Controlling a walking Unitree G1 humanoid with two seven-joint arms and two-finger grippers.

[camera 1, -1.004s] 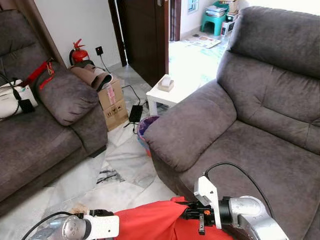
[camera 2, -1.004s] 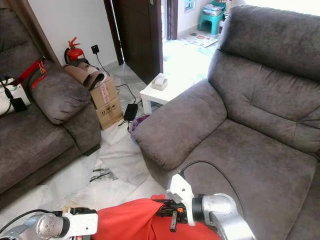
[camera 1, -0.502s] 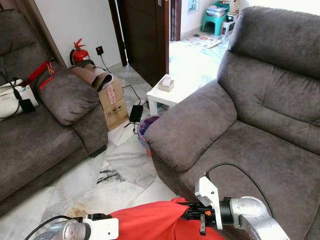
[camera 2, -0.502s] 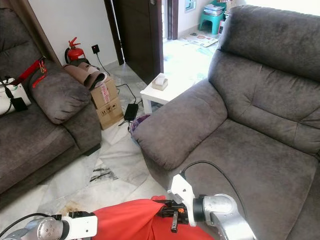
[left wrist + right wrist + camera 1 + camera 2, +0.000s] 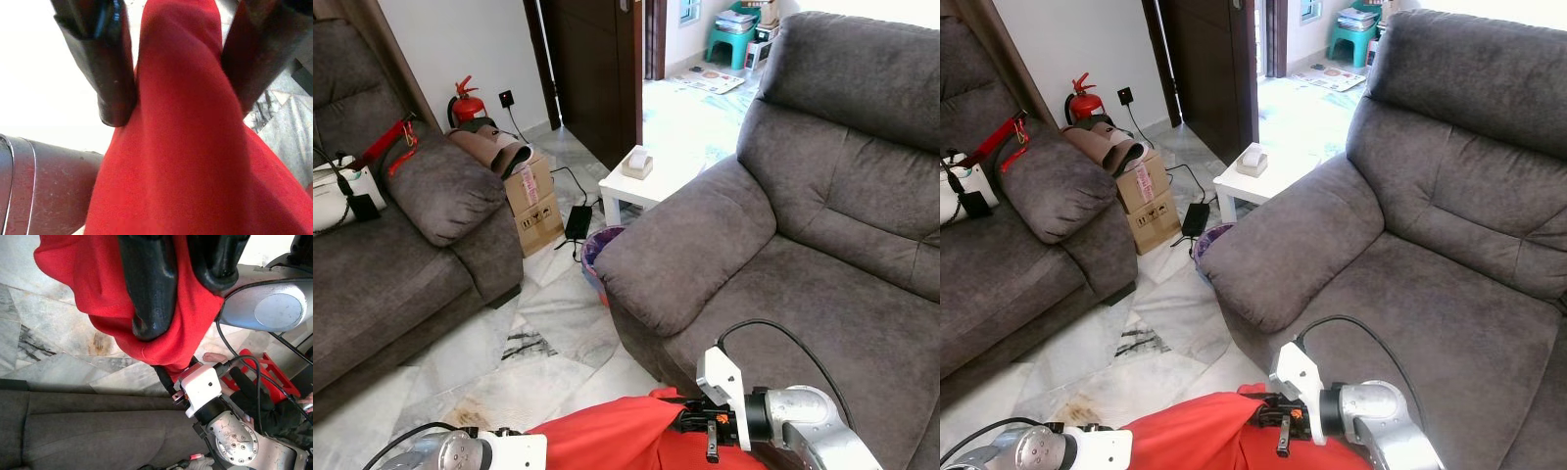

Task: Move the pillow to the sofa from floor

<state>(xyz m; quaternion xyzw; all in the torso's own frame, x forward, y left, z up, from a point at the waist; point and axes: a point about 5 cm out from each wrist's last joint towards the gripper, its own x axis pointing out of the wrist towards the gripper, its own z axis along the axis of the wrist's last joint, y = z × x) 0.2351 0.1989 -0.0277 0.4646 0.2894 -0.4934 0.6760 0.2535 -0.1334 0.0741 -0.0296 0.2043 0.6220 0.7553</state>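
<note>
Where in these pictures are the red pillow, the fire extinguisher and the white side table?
red pillow (image 5: 607,436), left eye view, top fold.
fire extinguisher (image 5: 467,106), left eye view, red body.
white side table (image 5: 636,188), left eye view, tabletop with tissue box.

The robot's arms are silver metal cylinders with white wrist blocks; a black cable (image 5: 781,333) loops over the right one. Its fingers (image 5: 149,289) are matte black.

1. Head stereo pair: aimed forward and down from standing height; shared field covers grey sofa (image 5: 822,245), marble floor (image 5: 548,333), white side desk (image 5: 1258,181).
2. Left wrist view: aimed along fingers (image 5: 105,73), very close on red pillow (image 5: 181,147).
3. Right wrist view: aimed along fingers (image 5: 149,289), close on pillow, floor beyond.
</note>
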